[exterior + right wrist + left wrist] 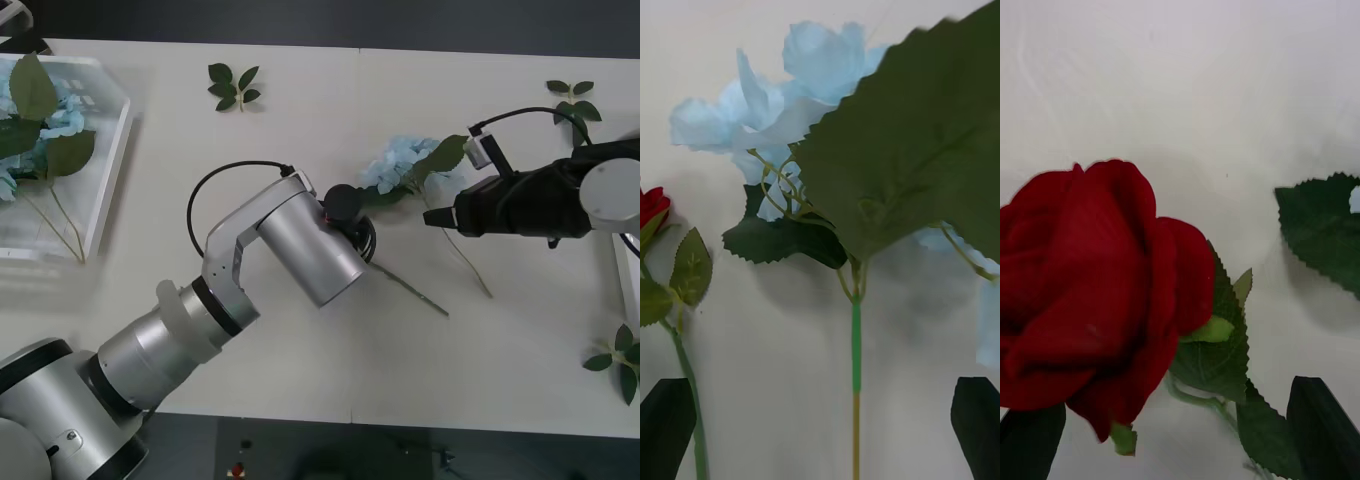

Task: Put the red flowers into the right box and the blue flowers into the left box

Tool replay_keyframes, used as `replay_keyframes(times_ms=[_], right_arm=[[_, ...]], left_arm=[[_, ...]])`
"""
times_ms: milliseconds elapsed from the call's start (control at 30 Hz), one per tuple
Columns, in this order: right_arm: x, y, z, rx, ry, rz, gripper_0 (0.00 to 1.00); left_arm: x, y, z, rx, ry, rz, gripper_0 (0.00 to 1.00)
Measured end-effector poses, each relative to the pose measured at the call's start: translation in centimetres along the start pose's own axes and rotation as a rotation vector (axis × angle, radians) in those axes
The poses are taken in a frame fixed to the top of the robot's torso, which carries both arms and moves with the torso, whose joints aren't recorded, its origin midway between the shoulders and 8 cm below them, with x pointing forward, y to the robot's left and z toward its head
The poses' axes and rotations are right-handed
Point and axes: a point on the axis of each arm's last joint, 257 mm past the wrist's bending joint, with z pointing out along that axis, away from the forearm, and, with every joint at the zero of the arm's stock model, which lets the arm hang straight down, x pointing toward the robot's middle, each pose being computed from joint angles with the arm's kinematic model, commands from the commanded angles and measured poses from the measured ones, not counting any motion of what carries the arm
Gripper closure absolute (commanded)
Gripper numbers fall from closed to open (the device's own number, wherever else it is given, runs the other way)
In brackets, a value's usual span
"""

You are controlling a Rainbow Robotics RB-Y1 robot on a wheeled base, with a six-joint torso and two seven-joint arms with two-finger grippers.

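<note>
The right tool [820,427] is sitting spread apart around the blue flower's stem [856,352] on the bench [300,370]. The left tool [1172,435], also spread, is hanging over a red rose [1097,292] just beside that blue flower. Next, each one needs to pinch its stem.

Lab-like: bare white table [300,370]

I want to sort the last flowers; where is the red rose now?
In the left wrist view the red rose lies on the table between the open left gripper fingers, beside the blue flower at mid-table.
</note>
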Motion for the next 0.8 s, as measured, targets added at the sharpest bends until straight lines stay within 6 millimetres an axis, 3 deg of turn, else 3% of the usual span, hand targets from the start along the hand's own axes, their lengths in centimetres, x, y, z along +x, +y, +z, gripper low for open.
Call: replay_keyframes(times_ms=[233, 500, 533, 567, 600, 667, 800], right_arm=[[-0.4, 0.2, 4.0, 0.019, -0.020, 0.043, 0.00], [-0.7, -0.1, 5.5, 0.037, -0.013, 0.043, 0.03], [-0.7, -0.1, 5.5, 0.040, -0.014, 0.041, 0.27], [-0.7, -0.2, 5.5, 0.043, -0.014, 0.037, 0.78], [-0.7, -0.3, 5.5, 0.047, -0.015, 0.034, 1.00], [-0.7, -0.4, 5.5, 0.048, -0.015, 0.032, 1.00], [-0.7, -0.4, 5.5, 0.048, -0.014, 0.032, 1.00]], left_arm=[[2.5, 0.6, 1.6, 0.000, 0.016, 0.073, 0.14], [2.6, 0.7, 3.1, 0.028, -0.011, 0.119, 0.15], [2.4, 0.6, 3.2, 0.032, -0.019, 0.123, 0.14], [2.2, 0.5, 3.2, 0.036, -0.029, 0.128, 0.14], [1.9, 0.4, 3.2, 0.039, -0.038, 0.133, 0.14], [1.3, 0.4, 3.3, 0.040, -0.064, 0.146, 0.19], [-0.2, 1.1, 3.6, 0.015, -0.125, 0.181, 0.83]])
